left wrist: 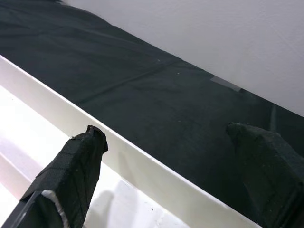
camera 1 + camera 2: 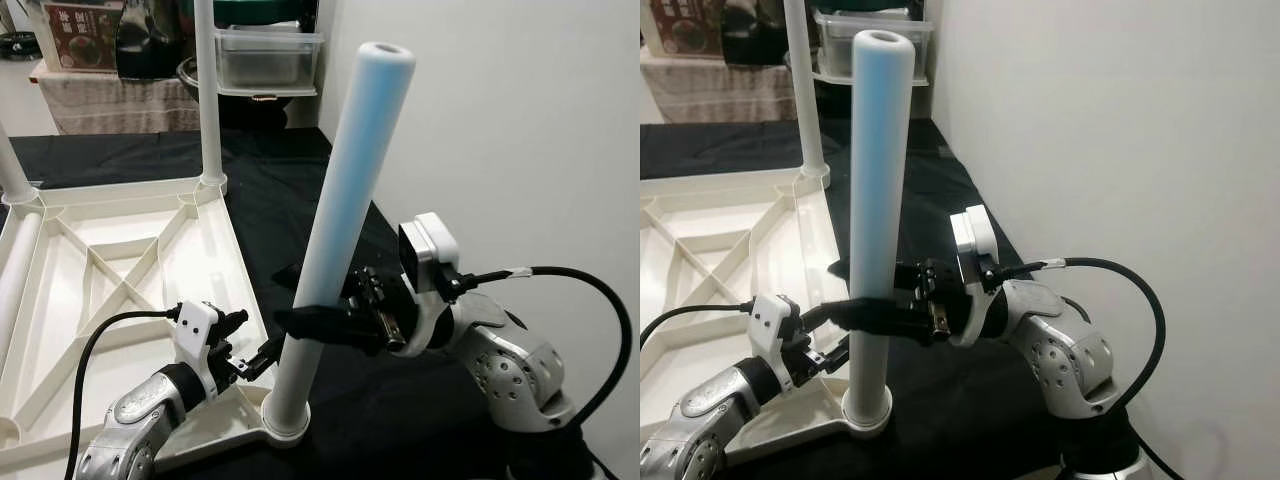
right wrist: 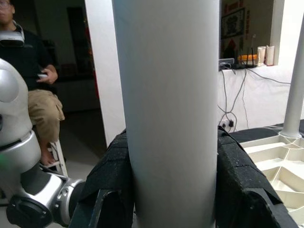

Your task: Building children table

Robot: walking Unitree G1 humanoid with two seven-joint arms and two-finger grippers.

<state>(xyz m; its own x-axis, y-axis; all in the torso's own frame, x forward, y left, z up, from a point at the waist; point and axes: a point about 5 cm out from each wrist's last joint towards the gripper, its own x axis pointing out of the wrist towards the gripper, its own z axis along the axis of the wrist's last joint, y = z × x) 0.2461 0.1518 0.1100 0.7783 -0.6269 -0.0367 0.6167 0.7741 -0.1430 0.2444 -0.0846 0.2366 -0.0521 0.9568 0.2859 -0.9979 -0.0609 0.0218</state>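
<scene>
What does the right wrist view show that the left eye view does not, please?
Right wrist view adds a seated person and cables beside a draped table. Left eye view adds the left end effector, open at the tabletop corner, and a clear storage box. Both share the white table leg clamped by the right end effector.

White ribbed tabletop (image 2: 110, 270), inverted on black cloth. Pale blue-white tube leg (image 2: 340, 215) seated upright, slightly tilted, in near corner socket (image 2: 285, 415). A 2nd leg (image 2: 208, 90) is fitted at far corner.
</scene>
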